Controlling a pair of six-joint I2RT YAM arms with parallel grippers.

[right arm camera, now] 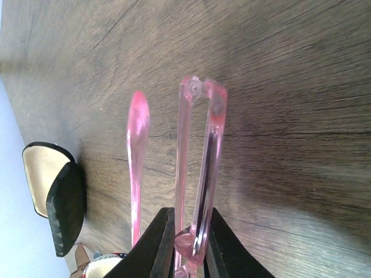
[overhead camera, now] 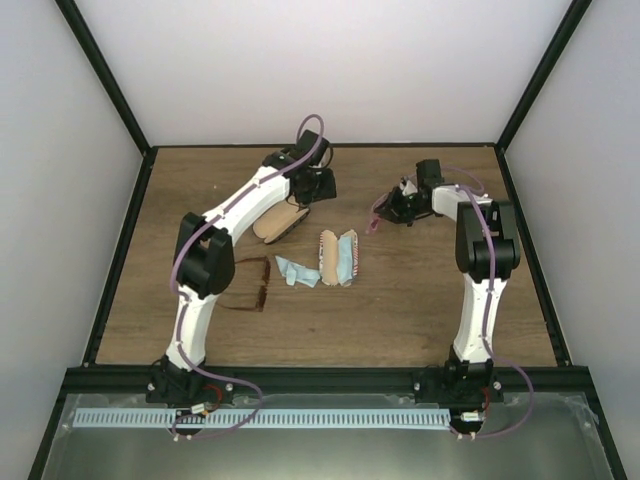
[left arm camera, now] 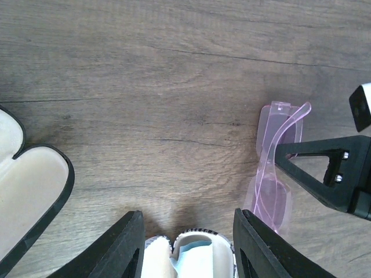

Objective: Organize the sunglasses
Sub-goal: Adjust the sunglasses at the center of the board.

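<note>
The brown sunglasses [overhead camera: 250,285] lie unfolded on the table beside the left arm's elbow, away from both grippers. A second, translucent pink pair of sunglasses [right arm camera: 200,168] is pinched by its frame in my right gripper [right arm camera: 188,243], which is shut on it above the table [overhead camera: 385,212]. In the left wrist view the same pink pair [left arm camera: 275,168] shows at the right. My left gripper [left arm camera: 188,243] stands open with nothing in it, hovering over the end of the open striped case [left arm camera: 197,258]; in the top view it [overhead camera: 318,186] is by the tan case [overhead camera: 280,224].
The striped case [overhead camera: 338,258] lies open mid-table with a light blue cloth inside. Another blue cloth [overhead camera: 297,272] lies just left of it. The open tan case [left arm camera: 29,185] has a black rim and cream lining. Black frame rails border the table [overhead camera: 420,320].
</note>
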